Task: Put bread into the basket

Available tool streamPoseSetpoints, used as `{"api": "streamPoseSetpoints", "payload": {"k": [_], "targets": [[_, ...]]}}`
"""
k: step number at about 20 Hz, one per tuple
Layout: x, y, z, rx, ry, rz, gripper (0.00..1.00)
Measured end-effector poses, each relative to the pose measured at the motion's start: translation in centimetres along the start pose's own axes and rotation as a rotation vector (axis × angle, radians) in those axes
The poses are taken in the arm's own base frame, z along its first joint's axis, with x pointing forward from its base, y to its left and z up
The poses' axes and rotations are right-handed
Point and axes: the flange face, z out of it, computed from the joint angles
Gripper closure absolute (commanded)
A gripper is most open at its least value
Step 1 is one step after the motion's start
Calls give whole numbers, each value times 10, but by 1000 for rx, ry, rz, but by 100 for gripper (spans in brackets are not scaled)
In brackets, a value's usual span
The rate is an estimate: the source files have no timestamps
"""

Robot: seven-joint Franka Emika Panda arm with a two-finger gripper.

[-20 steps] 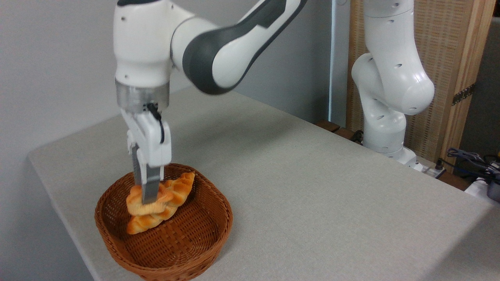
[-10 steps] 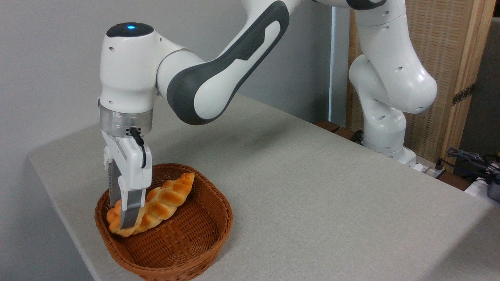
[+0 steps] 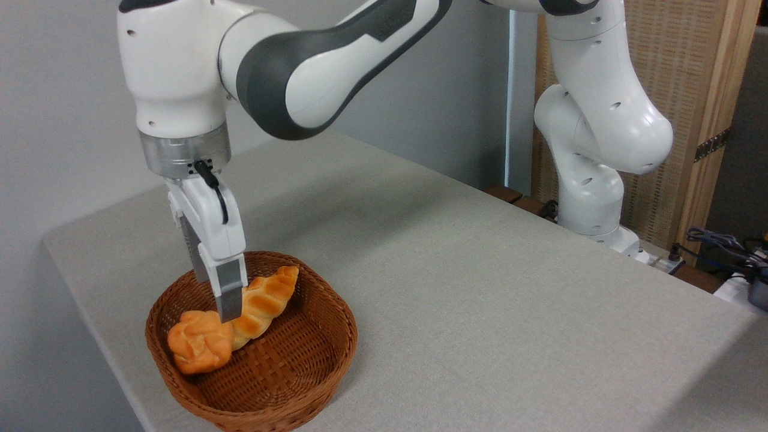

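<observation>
- Resting inside the basket (image 3: 312, 354), at its left side: the bread (image 3: 199, 342), a small round golden-orange bun with a lobed, cracked top, lying free on the woven floor against the left wall.
- Braided loaf (image 3: 264, 303): long, pointed at its upper end, lying in the same basket on a slant from the back rim down toward the bun; its lower end touches or passes behind the bun.
- Basket: round, brown wicker, low rim, standing near the front left corner of the table (image 3: 480, 288).
- Gripper (image 3: 225, 312): pointing down over the basket, fingertips just above and behind the bun, in front of the loaf. Seen edge-on, so whether the fingers are spread or closed cannot be told; nothing hangs from them.
- Arm (image 3: 336, 66): white and dark grey, reaching in from the upper right; its base stands at the far right edge of the table.
- Table: covered in plain light grey cloth.
</observation>
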Motion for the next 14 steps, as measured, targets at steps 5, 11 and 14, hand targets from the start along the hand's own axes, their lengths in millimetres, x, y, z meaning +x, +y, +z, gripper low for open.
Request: {"api": "streamPoseSetpoints", "payload": {"k": [5,11,14], "targets": [[-15,-2,-30,-12,-10,-17,0],[-58,22,-104,13,-44,-70,0],[-80,43,-109,-2,-97,-109,0]]}}
